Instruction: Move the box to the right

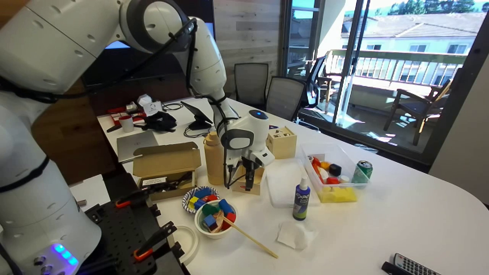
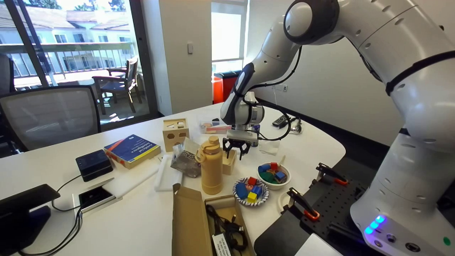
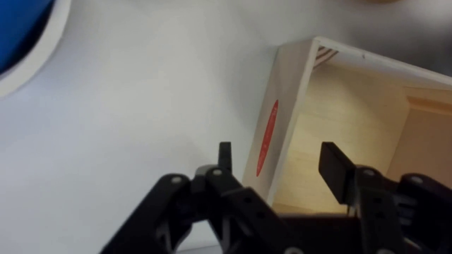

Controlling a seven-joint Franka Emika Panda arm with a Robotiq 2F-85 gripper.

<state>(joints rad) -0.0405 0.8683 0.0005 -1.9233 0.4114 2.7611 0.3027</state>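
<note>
spread hand [image 3: 275, 155] at the edge of the tan box [image 3: 342, 106]; white bowl [image 1: 214, 235] and patterned bowl [image 1: 186, 201] both holding colored blocks [image 1: 225, 206].

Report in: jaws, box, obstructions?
Jaws open, one wall of the tan box between them in wrist view. Box ungripped. Tan bottle close beside box, possible snag.

There are two bowls [image 1: 213, 234] [image 1: 186, 201], two bottles [image 2: 212, 167] [image 1: 301, 202], one can [image 1: 362, 172], one shallow tan box [image 3: 353, 116] and one claw [image 2: 234, 157]
</note>
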